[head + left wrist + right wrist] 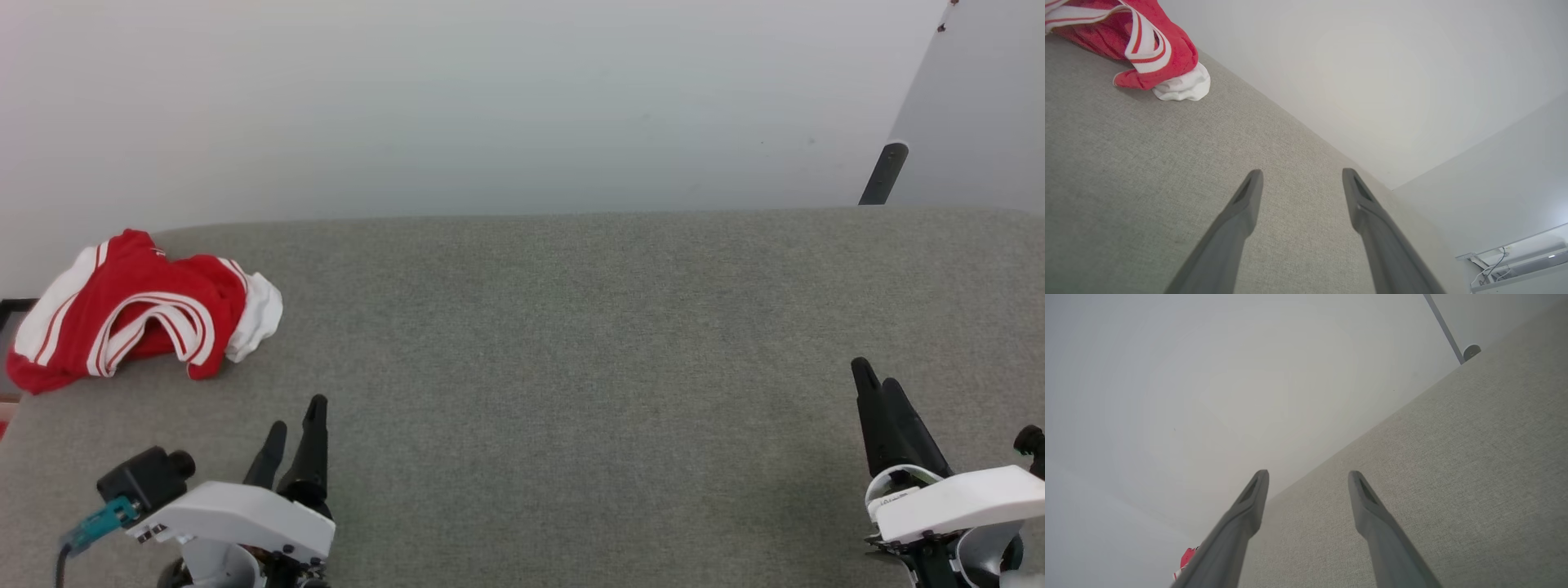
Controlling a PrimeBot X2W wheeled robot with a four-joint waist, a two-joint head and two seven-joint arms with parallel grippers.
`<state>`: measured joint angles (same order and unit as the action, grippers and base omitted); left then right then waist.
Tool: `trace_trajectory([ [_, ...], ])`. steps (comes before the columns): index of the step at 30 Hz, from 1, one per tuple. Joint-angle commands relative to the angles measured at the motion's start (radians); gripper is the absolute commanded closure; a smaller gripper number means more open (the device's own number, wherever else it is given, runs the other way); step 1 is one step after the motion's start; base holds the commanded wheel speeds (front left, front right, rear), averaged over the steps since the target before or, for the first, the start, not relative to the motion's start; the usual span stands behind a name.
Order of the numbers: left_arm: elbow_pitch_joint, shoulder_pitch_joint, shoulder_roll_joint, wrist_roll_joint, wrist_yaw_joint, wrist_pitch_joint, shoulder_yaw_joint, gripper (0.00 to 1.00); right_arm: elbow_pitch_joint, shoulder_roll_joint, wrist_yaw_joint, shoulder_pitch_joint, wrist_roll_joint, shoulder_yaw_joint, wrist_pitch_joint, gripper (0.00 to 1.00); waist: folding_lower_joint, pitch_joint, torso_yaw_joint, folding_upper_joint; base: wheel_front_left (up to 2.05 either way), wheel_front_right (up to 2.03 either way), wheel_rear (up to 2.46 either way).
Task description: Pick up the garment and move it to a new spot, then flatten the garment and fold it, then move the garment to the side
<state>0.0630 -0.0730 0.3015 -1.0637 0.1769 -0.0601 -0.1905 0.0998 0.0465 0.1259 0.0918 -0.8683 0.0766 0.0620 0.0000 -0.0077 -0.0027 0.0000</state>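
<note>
Two pairs of jaws are mine, and both stand wide apart with nothing between them. The left jaws wait above the near edge of the tabletop (571, 327), toward its left corner, with the fingers (310, 445) pointing to the far edge. The right jaws wait near the right corner, and their fingers (886, 416) point the same way.

The garment (139, 314) lies in a crumpled heap at the far left corner of the tabletop, close to the wall (490, 98). Its left end reaches the left edge and perhaps hangs a little over it. It is well apart from both jaws.

I judge that the first step, the picking up, is not yet begun. The left jaws are much the closer, so the next move should be theirs: to go forward and to the left, come down over the heap, and close on a thick fold so that several layers rise together. The middle of the tabletop is bare and would serve as the new spot.

The heap is wider than it is deep. Its long axis runs nearly along the far edge, from the left edge toward the middle. The white sleeve (257, 314) marks the end that points to the middle, and a loop of striped trim (175, 314) faces the near edge. Where the collar and the hem are, I cannot tell.
</note>
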Motion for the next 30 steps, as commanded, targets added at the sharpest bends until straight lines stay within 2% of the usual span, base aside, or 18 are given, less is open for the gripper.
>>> trace_trajectory([
  [1,-0.021,-0.023,0.024,0.042,0.016,-0.01,-0.015,0.0,-0.026,0.003,0.004,0.013,0.055,-0.005,0.002,0.0,0.0,0.0,0.0,0.0,0.0,0.0,0.0],
  [11,-0.048,-0.028,0.072,0.161,0.076,-0.048,-0.066,0.0,-0.071,0.004,0.005,0.002,0.252,-0.003,0.0,0.0,0.0,-0.004,-0.002,0.0,0.0,0.0,0.0],
  [30,-0.108,0.005,0.147,0.331,0.15,-0.11,-0.125,0.0,-0.127,0.004,0.005,-0.016,0.489,-0.002,-0.003,0.0,0.0,-0.016,-0.002,0.0,0.0,0.0,0.0],
])
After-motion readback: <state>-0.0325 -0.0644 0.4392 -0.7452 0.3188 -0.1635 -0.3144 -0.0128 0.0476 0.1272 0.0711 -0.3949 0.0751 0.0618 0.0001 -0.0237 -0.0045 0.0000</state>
